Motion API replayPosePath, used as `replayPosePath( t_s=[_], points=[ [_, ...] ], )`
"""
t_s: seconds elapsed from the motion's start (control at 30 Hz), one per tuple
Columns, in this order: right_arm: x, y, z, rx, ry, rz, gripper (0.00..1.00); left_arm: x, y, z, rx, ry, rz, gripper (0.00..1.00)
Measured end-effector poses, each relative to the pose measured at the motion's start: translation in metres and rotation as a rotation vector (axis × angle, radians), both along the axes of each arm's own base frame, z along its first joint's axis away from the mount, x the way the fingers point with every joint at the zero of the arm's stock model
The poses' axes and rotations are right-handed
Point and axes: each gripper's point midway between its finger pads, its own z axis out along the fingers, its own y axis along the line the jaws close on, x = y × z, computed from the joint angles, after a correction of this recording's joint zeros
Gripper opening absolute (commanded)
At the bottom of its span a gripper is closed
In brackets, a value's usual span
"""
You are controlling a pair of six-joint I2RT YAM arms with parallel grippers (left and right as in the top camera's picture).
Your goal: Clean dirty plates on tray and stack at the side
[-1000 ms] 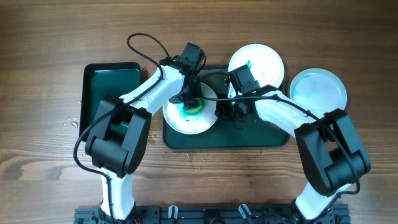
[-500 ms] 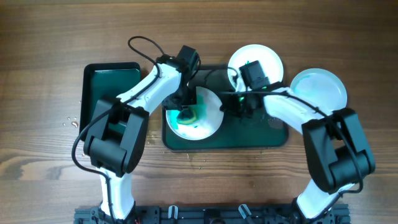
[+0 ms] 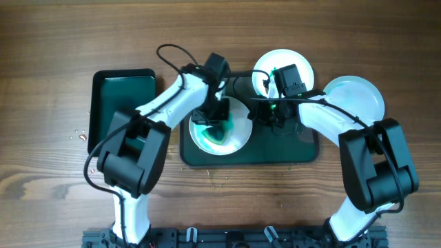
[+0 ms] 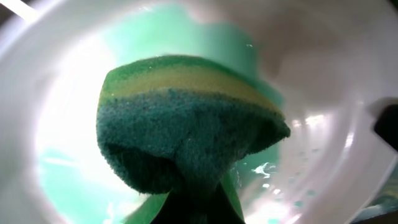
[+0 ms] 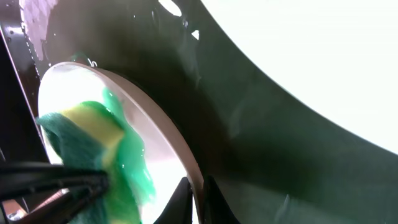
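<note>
A white plate (image 3: 238,131) smeared with green stands tilted on the dark green tray (image 3: 289,151). My left gripper (image 3: 219,122) is shut on a green-and-yellow sponge (image 4: 180,124) and presses it against the plate's face (image 4: 323,74). My right gripper (image 3: 252,117) is shut on the plate's right rim; in the right wrist view its fingertips (image 5: 183,202) pinch the rim (image 5: 168,143) from both sides. The sponge also shows there (image 5: 81,137), with green smears beside it.
Two clean white plates lie at the back right, one (image 3: 293,65) touching the tray's far edge, one (image 3: 355,96) on the wood. A second dark green tray (image 3: 120,100) sits at the left. Water drops speckle the table by it.
Both grippers and the plate have shifted right on the tray. The plate has tipped up more, and the sponge has moved lower on its face.
</note>
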Motion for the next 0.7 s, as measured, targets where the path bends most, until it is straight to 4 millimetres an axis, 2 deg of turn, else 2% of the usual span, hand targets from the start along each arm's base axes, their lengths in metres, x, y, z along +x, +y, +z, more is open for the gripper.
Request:
replayPosePath(
  t_s=[0.23,0.3,0.53,0.7],
  points=[
    [0.001,-0.002,-0.001,0.001,-0.001,-0.005,0.04,-0.011,-0.04,0.001,-0.014,-0.002,0.142,0.04],
    [0.001,-0.002,-0.001,0.001,0.0,-0.006,0.04,-0.013,-0.045,0.0,0.006,-0.014,0.176,0.04],
    [0.0,-0.002,-0.001,0.004,0.001,-0.005,0.04,-0.009,-0.044,-0.001,0.049,-0.044,0.266,0.04],
    [-0.001,-0.002,-0.001,0.007,0.006,-0.004,0.04,0.003,-0.033,-0.001,0.056,-0.062,0.319,0.04]
  ],
)
